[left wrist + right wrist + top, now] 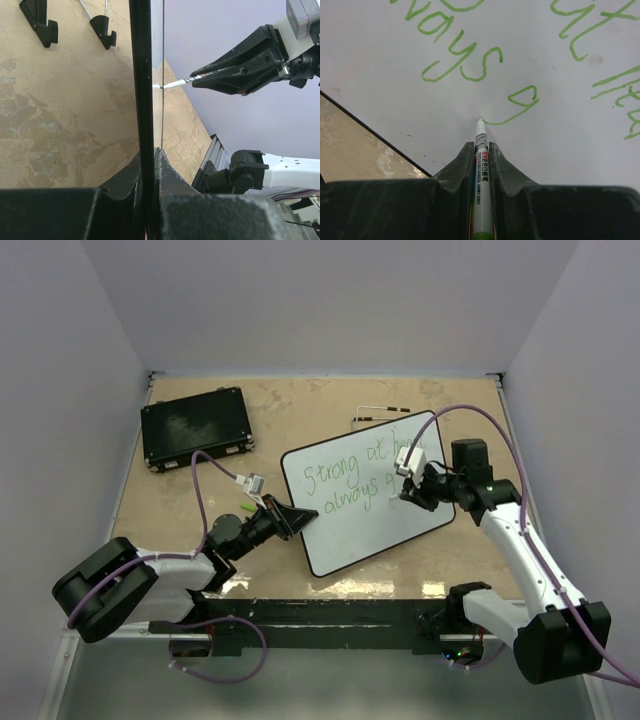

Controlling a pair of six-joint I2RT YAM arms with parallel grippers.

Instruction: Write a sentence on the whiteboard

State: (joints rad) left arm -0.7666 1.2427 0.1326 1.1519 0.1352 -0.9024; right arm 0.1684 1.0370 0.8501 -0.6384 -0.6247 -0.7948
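The whiteboard [352, 530] is big, white and shiny. It has a thin black rim and round corners. It sits near the middle of the tan surface [300, 410], turned at a slant. The sentence [350, 473] is written on it in green, in two lines. The top line starts "Strong at", and its end is hidden. The bottom line says "always", then one letter like a "g".

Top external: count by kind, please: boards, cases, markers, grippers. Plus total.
whiteboard: 1
black case: 1
marker: 1
grippers: 2 (left gripper clamped on the whiteboard edge, right gripper shut on the marker)
total: 5
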